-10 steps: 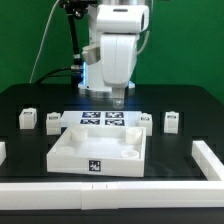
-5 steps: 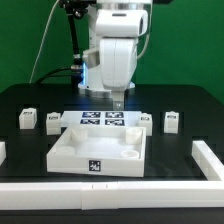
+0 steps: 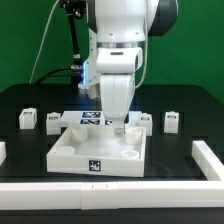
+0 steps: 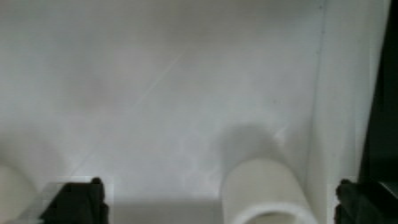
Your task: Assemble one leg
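The leg (image 3: 147, 120) closest to the work stands upright on the black surface (image 3: 190, 105), just off the far right corner of the square piece (image 3: 75, 150) as the exterior view shows it, and nothing touches it. The other legs (image 3: 171, 122) are alike: one stands just beyond it toward the exterior view's right, and two are well apart on the exterior view's left. The leg looks like a small, stiff plastic block, so it should be light and hold its shape under a firm pinch. Its smooth flat faces could slide or twist if caught on an edge or corner. The safest hold is probably across two opposite flat sides, low and centred, keeping it upright for seating in a socket (image 3: 128, 155). The gripper (image 3: 120, 128) hangs low over the far right part of the square piece, near that leg but not over it. In the wrist view the gripper (image 4: 221, 200) is spread wide and empty, with only the white square piece (image 4: 160, 100) and one rounded socket (image 4: 267, 195) between its jaws. The marker board (image 3: 90, 118) lies behind the square piece, partly hidden by the arm.
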Available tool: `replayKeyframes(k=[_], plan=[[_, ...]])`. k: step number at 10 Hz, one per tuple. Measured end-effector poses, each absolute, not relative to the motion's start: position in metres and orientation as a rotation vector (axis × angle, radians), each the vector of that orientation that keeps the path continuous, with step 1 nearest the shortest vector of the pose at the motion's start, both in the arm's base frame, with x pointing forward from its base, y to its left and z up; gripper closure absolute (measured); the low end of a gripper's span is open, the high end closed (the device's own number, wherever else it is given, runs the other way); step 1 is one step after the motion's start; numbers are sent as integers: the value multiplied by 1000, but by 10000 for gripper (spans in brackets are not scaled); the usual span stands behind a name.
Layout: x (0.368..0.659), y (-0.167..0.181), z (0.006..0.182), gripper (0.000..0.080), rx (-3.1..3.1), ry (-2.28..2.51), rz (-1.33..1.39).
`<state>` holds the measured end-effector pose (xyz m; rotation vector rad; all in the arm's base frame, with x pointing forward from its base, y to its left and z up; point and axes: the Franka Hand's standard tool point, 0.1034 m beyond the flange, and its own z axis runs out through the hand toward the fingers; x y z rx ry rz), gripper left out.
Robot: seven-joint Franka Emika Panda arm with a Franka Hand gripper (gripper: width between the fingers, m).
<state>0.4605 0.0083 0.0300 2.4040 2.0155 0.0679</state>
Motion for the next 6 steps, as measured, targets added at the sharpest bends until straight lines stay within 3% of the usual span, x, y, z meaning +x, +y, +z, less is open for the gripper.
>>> replayKeyframes(k=[6], plan=[[460,0,27,149,2427,1990,64]])
